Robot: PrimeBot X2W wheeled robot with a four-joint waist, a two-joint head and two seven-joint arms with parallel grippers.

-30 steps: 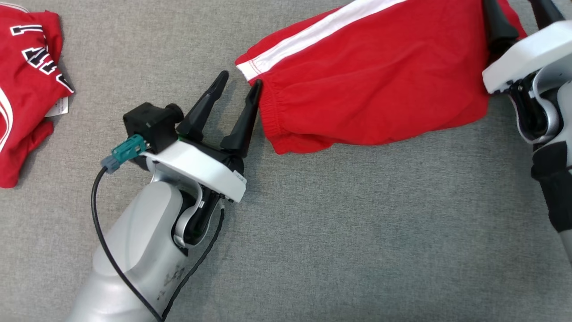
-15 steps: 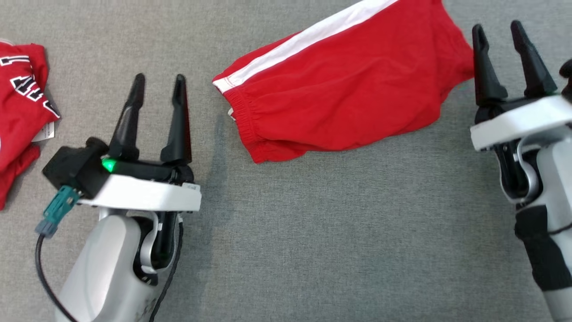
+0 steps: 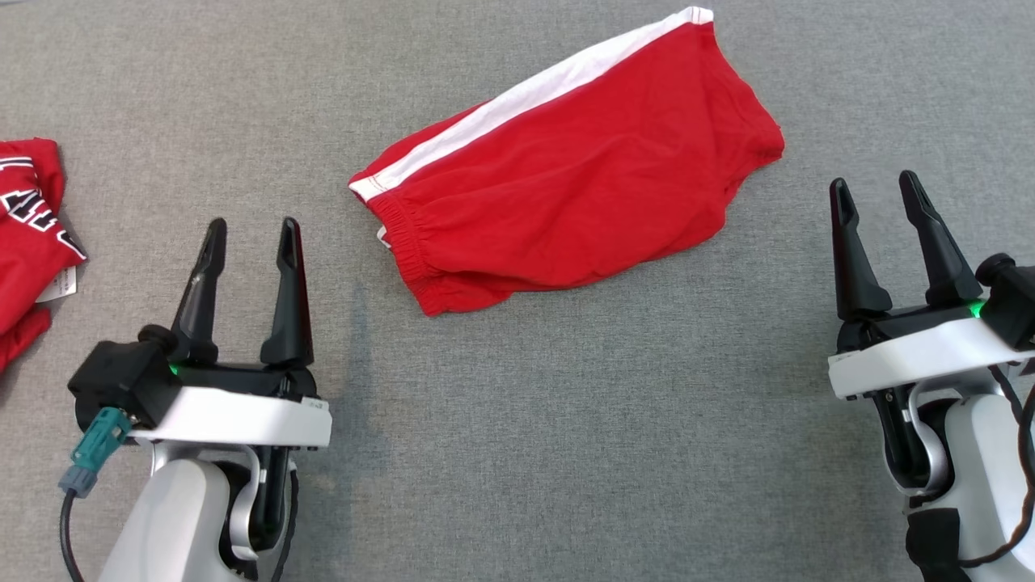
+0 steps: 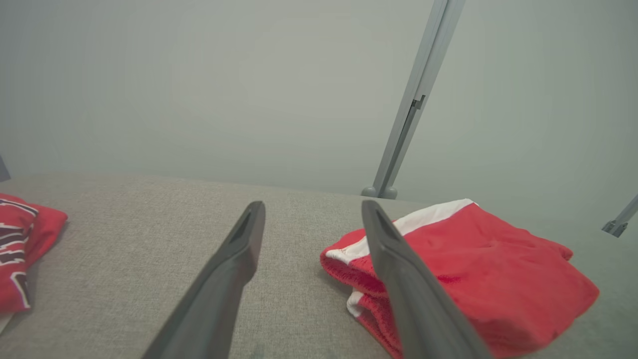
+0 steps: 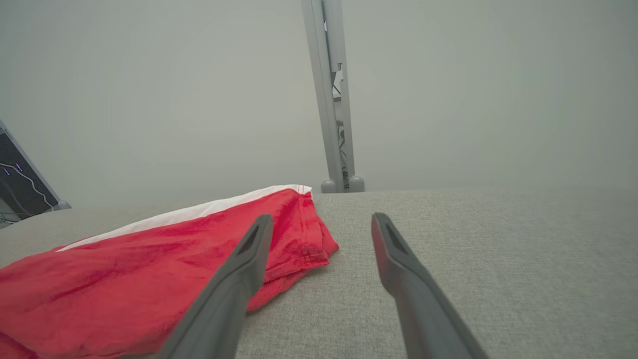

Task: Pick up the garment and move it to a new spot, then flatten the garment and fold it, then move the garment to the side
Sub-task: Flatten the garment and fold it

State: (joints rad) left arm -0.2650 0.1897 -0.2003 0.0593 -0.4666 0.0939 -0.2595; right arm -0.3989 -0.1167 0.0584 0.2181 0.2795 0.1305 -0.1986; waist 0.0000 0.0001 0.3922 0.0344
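Left gripper (image 3: 252, 225) at lower left, two long dark fingers spread wide, holding nothing, above grey woven fabric surface (image 3: 566, 453). Crumpled red jersey with black-and-white lettering (image 3: 24, 242) lies at far left edge, apart from it. Red fabric shorts with white side stripe (image 3: 566, 174) lie folded over, upper centre, between both grippers, touching neither. Right gripper (image 3: 873, 179) at lower right, fingers wide, empty.

Both end effectors (image 3: 252, 223) (image 3: 873, 179) have withdrawn from the shorts (image 3: 566, 178).
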